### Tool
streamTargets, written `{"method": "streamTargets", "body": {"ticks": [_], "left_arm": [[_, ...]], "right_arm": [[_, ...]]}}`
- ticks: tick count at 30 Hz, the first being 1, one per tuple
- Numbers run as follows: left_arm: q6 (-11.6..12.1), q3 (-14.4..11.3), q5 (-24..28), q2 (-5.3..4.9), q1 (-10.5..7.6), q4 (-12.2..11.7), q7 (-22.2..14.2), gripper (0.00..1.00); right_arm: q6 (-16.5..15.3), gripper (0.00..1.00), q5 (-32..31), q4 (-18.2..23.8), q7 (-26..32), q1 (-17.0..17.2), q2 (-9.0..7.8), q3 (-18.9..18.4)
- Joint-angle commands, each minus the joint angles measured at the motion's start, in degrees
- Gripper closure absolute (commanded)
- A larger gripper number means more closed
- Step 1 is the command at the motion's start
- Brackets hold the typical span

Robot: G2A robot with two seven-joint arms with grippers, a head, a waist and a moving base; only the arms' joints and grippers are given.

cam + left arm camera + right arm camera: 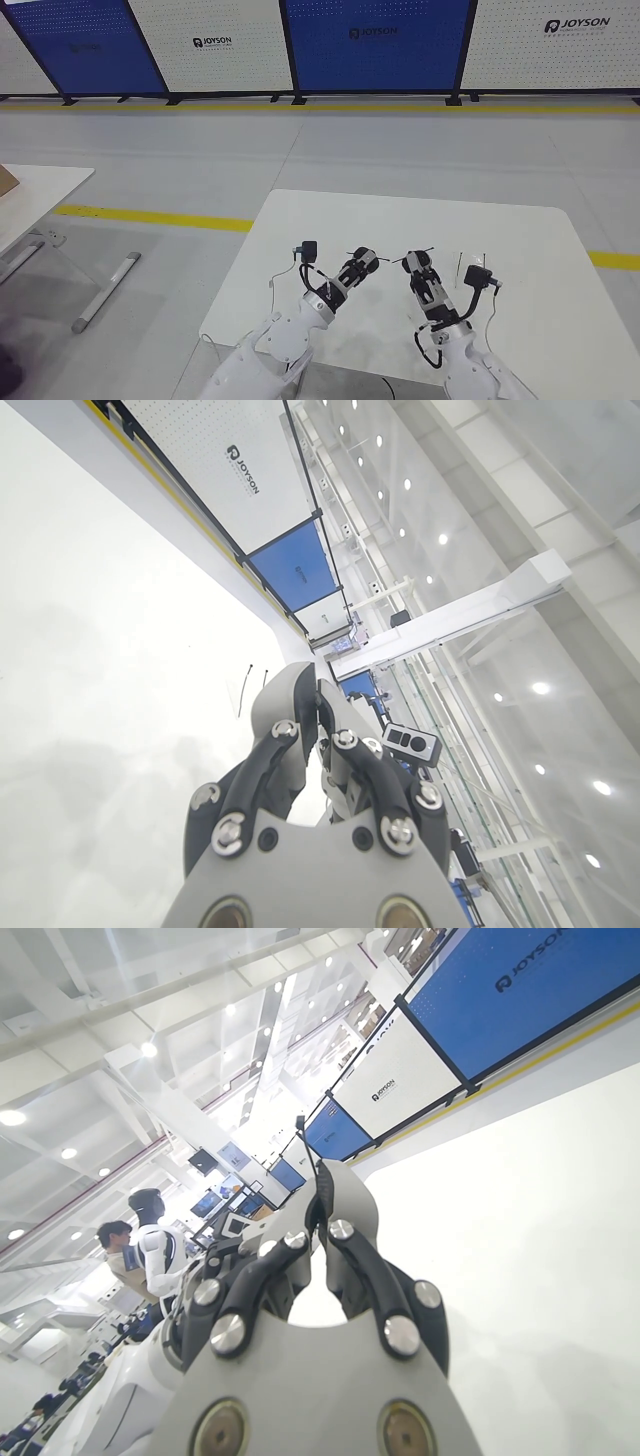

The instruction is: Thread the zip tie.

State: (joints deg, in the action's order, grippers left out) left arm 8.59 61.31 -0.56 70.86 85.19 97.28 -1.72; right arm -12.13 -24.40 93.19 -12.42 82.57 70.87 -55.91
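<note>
The main risk is sitting in the two pinches. The right gripper (pixel 412 262), in the lower middle of the top view, is clamping tight on a thin black plastic zip tie (pixel 306 1143). Its square head is sticking up past the fingertips on a short free length of strap. The left gripper (pixel 366 261), just to the left of it, is also pressing its jaws together. A length of black strap (pixel 318 698) is sticking out on both sides of its fingertips, and I cannot tell whether that is the same tie's tail or a second piece.

With the strap sticking out there, the tip is probably sitting hard to aim, so it may be missing the head's small slot and buckling against it. If either pinch is weak, the slick strap may be twisting or sliding out and dropping onto the rectangular white table (pixel 520 330). The grippers are hanging near each other above the table, so a careless closing move risks knocking finger against finger.

Around them, two spare black zip ties (pixel 242 695) are lying side by side on the table, just right of the right gripper and apart from both arms. Nothing is standing between the two grippers. Blue and white perforated partition panels (pixel 380 45) are lining the top of the frame, beyond a yellow floor line (pixel 150 217).
</note>
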Motion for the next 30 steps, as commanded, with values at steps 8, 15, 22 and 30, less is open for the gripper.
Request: {"method": "streamTargets", "body": {"ticks": [8,15,22,30], "left_arm": [[-0.2,0.1,-0.4,0.05,0.21,0.5,-0.1,1.00],[-0.3,-0.1,-0.7,0.13,0.26,0.7,-0.2,1.00],[-0.6,-0.3,-0.8,0.23,0.19,1.0,-0.2,1.00],[-0.4,-0.4,-0.6,0.34,0.16,1.0,-0.1,1.00]], "right_arm": [[0.3,1.00,-0.8,-0.1,0.1,0.0,0.61,-0.4],[0.5,1.00,-1.4,-0.3,0.7,0.0,1.02,-0.7],[0.5,1.00,-1.7,-0.8,1.1,0.0,1.44,-1.0],[-0.9,1.00,-0.6,-1.2,1.9,0.0,1.90,-1.3]]}}
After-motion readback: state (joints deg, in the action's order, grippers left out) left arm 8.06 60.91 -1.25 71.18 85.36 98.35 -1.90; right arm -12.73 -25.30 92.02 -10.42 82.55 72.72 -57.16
